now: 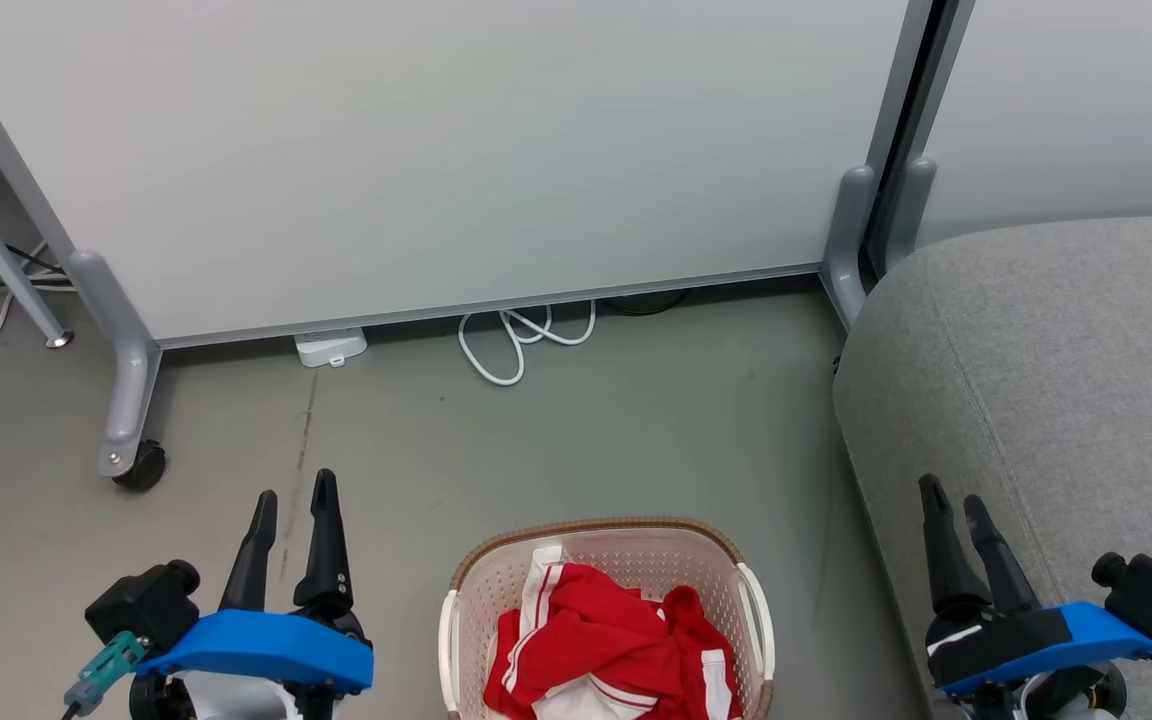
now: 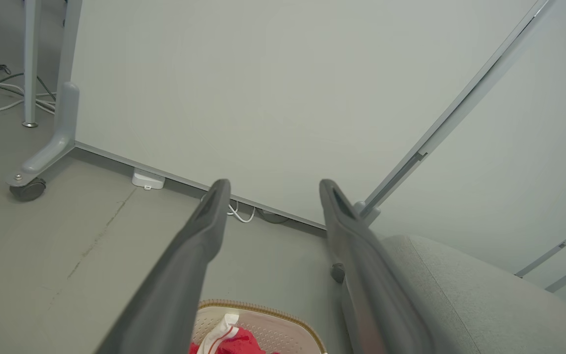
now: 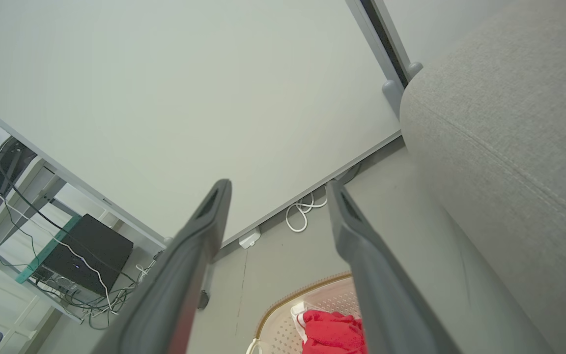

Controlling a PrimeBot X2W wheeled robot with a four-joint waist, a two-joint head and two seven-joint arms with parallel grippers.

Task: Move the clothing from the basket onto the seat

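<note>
Room: a grey floor (image 1: 586,440) runs back to a pale panel (image 1: 436,150) on a grey frame, with 1 dark caster (image 1: 141,465) under the frame's left foot.
Under the panel: a looped white cable (image 1: 516,345) and a small white box (image 1: 331,347) lie at its lower edge, well apart from the basket.
Basket (image 1: 596,527): cream and perforated with a brown rim, it stands upright on the floor at the bottom middle of the head view, between the 2 grippers.
Clothing (image 1: 616,640): red with white stripes, bunched up inside the basket.
Seat (image 1: 1066,360): grey fabric with a rounded edge and 1 seam. It is to the right of the basket, near it, with a strip of floor between them.
Left gripper (image 1: 294,487): low at the left, over bare floor beside the basket. Its 2 dark fingers are spread wide with nothing between them.
Right gripper (image 1: 948,492): low at the right, in front of the seat's edge. Its fingers are parted wide and empty; I cannot tell whether it touches the seat.
Left wrist view: the wide fingers frame the panel's lower edge, with the basket rim and a scrap of red at the bottom.
Right wrist view: the basket and clothing sit low between the fingers, the seat is at the upper right, and a black box (image 3: 91,250) with cables is at the left.
</note>
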